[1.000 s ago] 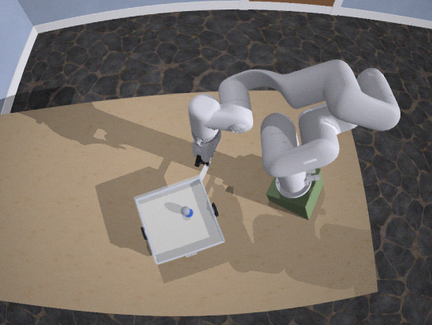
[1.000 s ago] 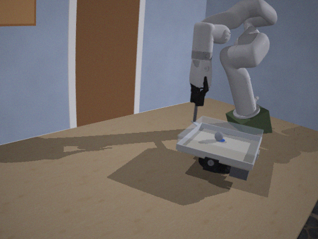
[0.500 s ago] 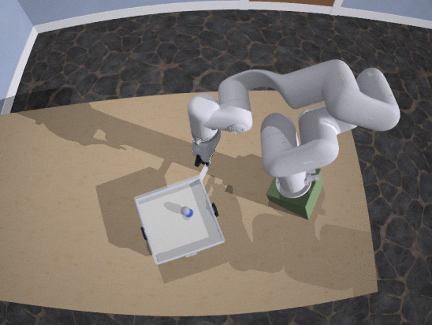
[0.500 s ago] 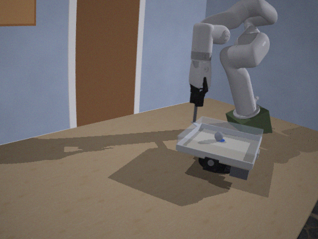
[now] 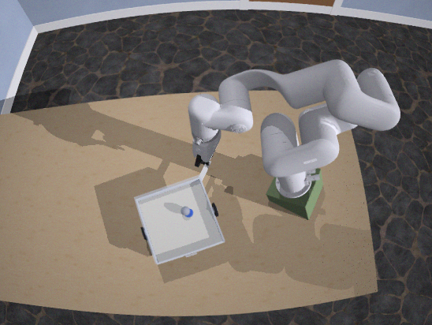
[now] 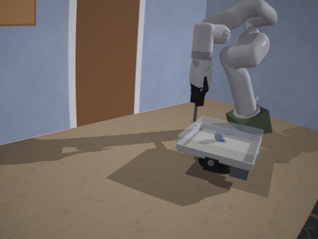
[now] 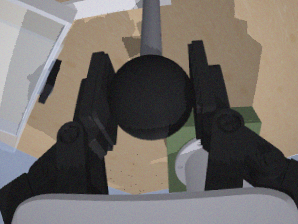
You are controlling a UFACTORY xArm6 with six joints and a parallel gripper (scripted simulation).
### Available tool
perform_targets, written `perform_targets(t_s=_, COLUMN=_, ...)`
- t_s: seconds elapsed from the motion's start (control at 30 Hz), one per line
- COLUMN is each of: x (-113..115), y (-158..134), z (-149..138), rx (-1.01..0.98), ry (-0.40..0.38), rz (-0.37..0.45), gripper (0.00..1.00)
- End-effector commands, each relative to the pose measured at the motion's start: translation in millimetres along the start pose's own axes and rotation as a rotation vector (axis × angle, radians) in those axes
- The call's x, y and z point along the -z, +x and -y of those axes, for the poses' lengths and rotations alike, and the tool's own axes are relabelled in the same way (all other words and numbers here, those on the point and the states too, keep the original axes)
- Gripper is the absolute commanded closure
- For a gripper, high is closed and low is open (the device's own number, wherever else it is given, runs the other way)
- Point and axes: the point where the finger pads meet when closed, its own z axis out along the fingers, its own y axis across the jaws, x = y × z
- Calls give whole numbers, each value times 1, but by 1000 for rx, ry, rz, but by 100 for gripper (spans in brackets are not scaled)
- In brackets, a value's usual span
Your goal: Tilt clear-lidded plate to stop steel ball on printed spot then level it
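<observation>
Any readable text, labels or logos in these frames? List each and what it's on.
None readable.
Arm link: a small dark marking, too blurred to read.
Plate: a faint mark on its near wall, too small to read.
Blue spot: plain dot, no text.
Pincer, knob: no markings.
</observation>
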Motion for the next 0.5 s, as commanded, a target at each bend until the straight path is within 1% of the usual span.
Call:
perform_targets(t_s=0.0, x=2, y=1, z=1, rx=-2, ry=3, rz=-3, gripper=100)
perform_targets(t_s=0.47, x=0, y=3, z=0, rx=-2, ry=3, rz=-3, gripper=100)
